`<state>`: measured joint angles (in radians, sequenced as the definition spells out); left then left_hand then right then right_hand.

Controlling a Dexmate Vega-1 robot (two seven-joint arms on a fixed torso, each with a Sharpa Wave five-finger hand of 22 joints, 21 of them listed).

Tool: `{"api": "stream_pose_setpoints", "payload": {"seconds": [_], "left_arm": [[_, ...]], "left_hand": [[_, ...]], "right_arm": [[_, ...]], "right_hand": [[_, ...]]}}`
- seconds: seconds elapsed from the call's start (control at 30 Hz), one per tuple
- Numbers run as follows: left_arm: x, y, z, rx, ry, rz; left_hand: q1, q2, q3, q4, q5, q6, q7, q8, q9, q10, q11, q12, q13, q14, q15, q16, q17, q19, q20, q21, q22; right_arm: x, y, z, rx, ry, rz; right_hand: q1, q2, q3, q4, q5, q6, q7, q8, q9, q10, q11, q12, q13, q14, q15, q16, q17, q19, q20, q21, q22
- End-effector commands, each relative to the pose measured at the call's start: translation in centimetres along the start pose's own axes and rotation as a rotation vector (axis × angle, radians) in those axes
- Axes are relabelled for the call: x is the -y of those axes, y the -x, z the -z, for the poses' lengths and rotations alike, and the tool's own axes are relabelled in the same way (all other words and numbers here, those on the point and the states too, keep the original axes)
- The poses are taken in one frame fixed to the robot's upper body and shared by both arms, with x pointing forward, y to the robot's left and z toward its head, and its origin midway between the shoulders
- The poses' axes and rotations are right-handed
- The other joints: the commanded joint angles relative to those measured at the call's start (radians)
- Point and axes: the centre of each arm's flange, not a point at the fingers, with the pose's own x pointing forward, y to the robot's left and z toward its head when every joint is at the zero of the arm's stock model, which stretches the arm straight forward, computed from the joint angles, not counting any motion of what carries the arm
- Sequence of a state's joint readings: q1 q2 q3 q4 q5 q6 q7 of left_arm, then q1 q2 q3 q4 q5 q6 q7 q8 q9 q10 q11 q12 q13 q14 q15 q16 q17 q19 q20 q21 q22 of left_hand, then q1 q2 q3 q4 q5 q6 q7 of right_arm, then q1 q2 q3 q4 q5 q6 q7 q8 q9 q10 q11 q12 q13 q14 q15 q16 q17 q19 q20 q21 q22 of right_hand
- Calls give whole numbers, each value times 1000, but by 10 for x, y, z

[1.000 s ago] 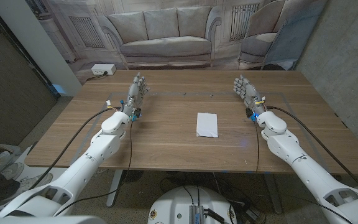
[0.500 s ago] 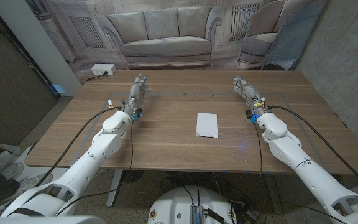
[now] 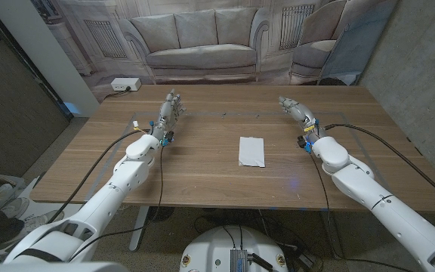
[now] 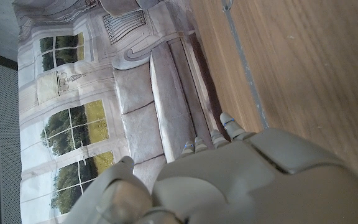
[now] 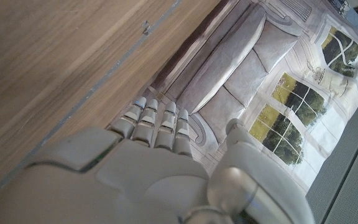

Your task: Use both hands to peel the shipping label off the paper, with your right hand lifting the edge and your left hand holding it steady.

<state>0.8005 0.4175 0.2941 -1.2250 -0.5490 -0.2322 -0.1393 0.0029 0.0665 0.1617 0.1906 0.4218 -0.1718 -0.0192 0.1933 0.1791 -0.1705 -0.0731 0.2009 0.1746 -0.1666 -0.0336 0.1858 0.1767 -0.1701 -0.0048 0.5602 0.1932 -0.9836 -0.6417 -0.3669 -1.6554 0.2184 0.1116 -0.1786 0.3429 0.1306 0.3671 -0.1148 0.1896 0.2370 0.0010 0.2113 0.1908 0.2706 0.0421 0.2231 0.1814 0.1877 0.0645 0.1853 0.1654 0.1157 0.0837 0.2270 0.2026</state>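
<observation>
A white sheet of paper with the shipping label [image 3: 251, 151] lies flat near the middle of the wooden table [image 3: 202, 177]. My left hand [image 3: 170, 110] stands at the far left of the table, fingers straight and apart, holding nothing. My right hand [image 3: 296, 111] is at the far right, fingers extended toward the back edge, also holding nothing. Both hands are well away from the paper. In the left wrist view the back of my left hand [image 4: 241, 180] shows over bare wood; in the right wrist view my right hand [image 5: 142, 168] shows the same way.
A backdrop printed with a sofa [image 3: 198, 41] hangs behind the table. A white power strip [image 3: 124, 85] sits on the table at the back left. Cables run along both arms. Faint tape lines mark the tabletop near each hand.
My right hand has turned and tipped toward the back left, its forearm shifting slightly outward. My left hand has rotated a little, showing narrower. The paper has not moved.
</observation>
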Motion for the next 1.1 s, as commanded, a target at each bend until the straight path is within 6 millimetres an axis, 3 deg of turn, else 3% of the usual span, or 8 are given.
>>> {"api": "stream_pose_setpoints", "payload": {"seconds": [0.03,0.27,0.33,0.67,0.73,0.77,0.83,1.1], "left_arm": [[1,-7,4,-13,8,17],[2,-10,3,-15,1,24],[2,-11,3,-16,-2,32],[2,-13,2,-15,-1,42],[1,-13,3,-14,4,46],[1,-13,3,-18,1,47],[1,-13,2,-18,-1,52],[1,-17,3,-24,0,70]], "left_hand": [[5,108,-1,-3,5,-199,-8,6,5,-151,7,4,5,-120,-1,9,3,-86,9,4,1],[6,106,-1,-3,5,-191,-13,8,5,-150,12,3,5,-117,7,9,3,-84,15,4,1],[7,105,-1,-4,6,-185,-16,8,5,-149,11,3,5,-108,12,11,4,-83,36,3,0],[9,104,-1,-5,6,-170,-25,12,6,-144,6,3,5,-97,9,13,4,-88,31,-2,-1],[9,104,-1,-5,6,-168,-25,11,6,-137,12,5,5,-93,17,14,4,-87,30,-2,-1],[10,103,-1,-6,6,-166,-26,10,6,-131,35,6,6,-89,24,14,4,-85,22,-3,-1],[11,102,-1,-6,6,-164,-26,10,6,-124,51,8,6,-84,34,14,5,-85,10,-5,-2],[12,102,-1,-7,5,-158,-28,10,7,-115,62,10,6,-82,44,13,5,-83,0,-6,-2]], "right_arm": [[-11,20,-18,-39,245,41],[-24,32,-31,-43,353,37],[-26,34,-35,-43,372,30],[-41,48,-55,-68,530,28],[-44,50,-57,-78,563,31],[-46,51,-58,-80,576,34],[-48,54,-60,-82,599,38],[-61,67,-67,-87,713,60]], "right_hand": [[20,11,12,-5,6,22,-1,12,2,22,-3,8,0,20,-6,2,4,12,-12,9,3],[30,28,20,-4,9,54,-1,17,2,54,-11,16,-1,47,-21,7,5,26,-19,16,5],[31,30,21,-4,9,61,-3,18,3,60,-11,17,-1,50,-23,7,5,28,-20,16,6],[36,34,23,-1,10,87,-4,21,3,88,-14,22,-1,71,-41,9,5,43,-23,23,8],[37,34,24,-1,10,91,-4,21,3,91,-15,22,-1,74,-44,9,5,44,-21,24,8],[37,34,24,-1,10,93,-4,21,3,91,-15,22,-1,74,-46,9,5,46,-21,25,9],[39,35,25,-1,10,98,-5,22,4,92,-18,21,-1,78,-49,9,5,47,-23,25,9],[47,37,29,-3,11,110,-7,21,4,102,-26,21,-1,91,-59,9,5,61,-22,31,10]]}}
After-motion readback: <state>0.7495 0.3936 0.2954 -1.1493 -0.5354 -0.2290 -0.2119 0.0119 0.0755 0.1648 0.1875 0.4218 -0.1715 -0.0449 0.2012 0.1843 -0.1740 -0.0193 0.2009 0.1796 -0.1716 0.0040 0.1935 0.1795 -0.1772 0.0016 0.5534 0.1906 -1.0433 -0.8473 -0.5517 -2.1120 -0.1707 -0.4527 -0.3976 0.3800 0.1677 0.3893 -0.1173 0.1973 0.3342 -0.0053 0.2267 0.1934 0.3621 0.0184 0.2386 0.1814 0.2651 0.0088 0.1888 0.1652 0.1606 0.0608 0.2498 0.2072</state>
